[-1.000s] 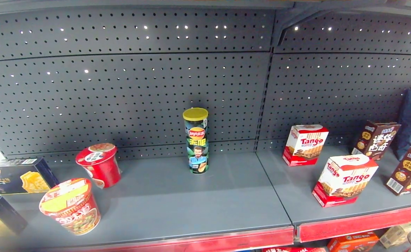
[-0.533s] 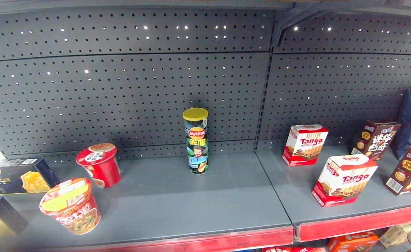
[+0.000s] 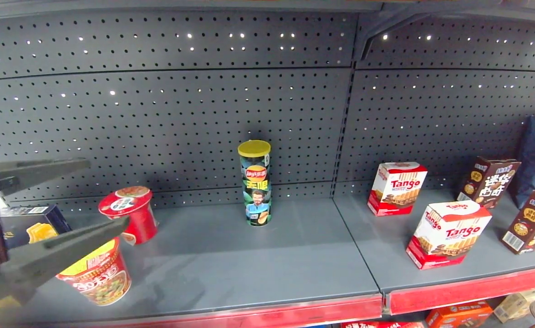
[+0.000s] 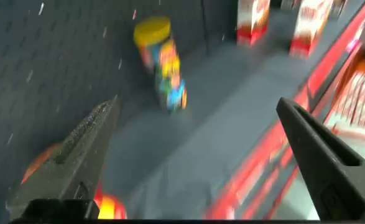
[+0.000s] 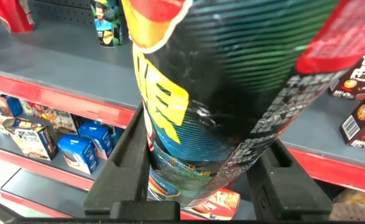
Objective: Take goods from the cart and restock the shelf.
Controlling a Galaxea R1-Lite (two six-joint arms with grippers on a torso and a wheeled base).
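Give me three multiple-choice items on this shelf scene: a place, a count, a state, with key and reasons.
1. Where is the yellow-lidded chip can? A) upright on the shelf, close to the pegboard back; B) lying at the shelf's front edge; C) hanging from a hook.
2. How many red-and-white wafer boxes stand on the shelf? A) one; B) two; C) four.
3. What state is the right gripper in? A) open, empty; B) shut on a bottle; C) shut on a dark can.
Key: 1 A, it stands upright just before the pegboard; 2 B, two such boxes stand right of the chip can; 3 C, its jaws press both sides of the can.
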